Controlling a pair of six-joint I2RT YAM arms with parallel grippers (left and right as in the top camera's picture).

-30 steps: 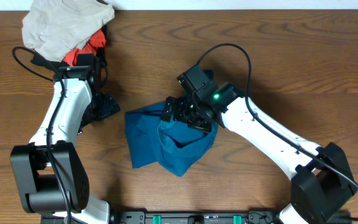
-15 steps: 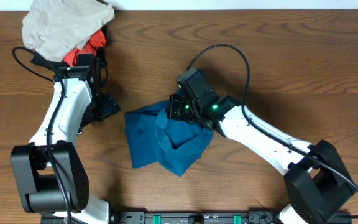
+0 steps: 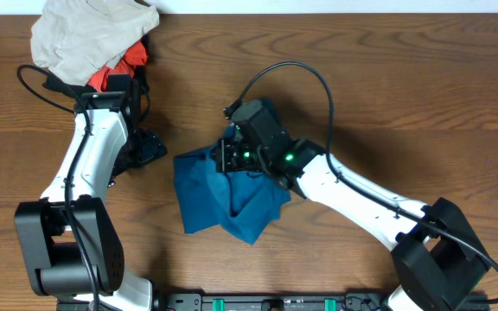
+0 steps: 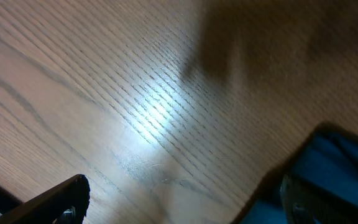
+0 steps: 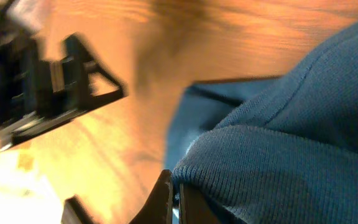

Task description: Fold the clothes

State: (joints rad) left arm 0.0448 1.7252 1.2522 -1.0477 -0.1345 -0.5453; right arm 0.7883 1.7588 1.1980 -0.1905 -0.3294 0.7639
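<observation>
The clothes, one deep teal-blue shirt [image 3: 219, 203], lie crumpled on the wooden table [image 3: 405, 78] near its middle. My right gripper [image 3: 230, 157] is over the shirt's upper edge, shut on a raised fold of it. In the right wrist view the jaws [image 5: 176, 194] pinch a ribbed teal fold [image 5: 291, 130] tight. My left gripper [image 3: 151, 149] hangs open just left of the shirt. In the left wrist view its fingers [image 4: 55, 198] stand wide apart over bare wood, and the shirt's edge [image 4: 340, 168] shows by the right finger.
A heap of garments sits at the far left corner: pale beige-grey [image 3: 89, 34] on top, orange-red [image 3: 121, 69] and black beneath. It lies close behind the left arm [image 3: 89, 164]. A black rail [image 3: 258, 302] runs along the front edge.
My right gripper has shut on the shirt's fold and moved left, dragging the right side of the cloth over towards the left. The left arm has not moved.
</observation>
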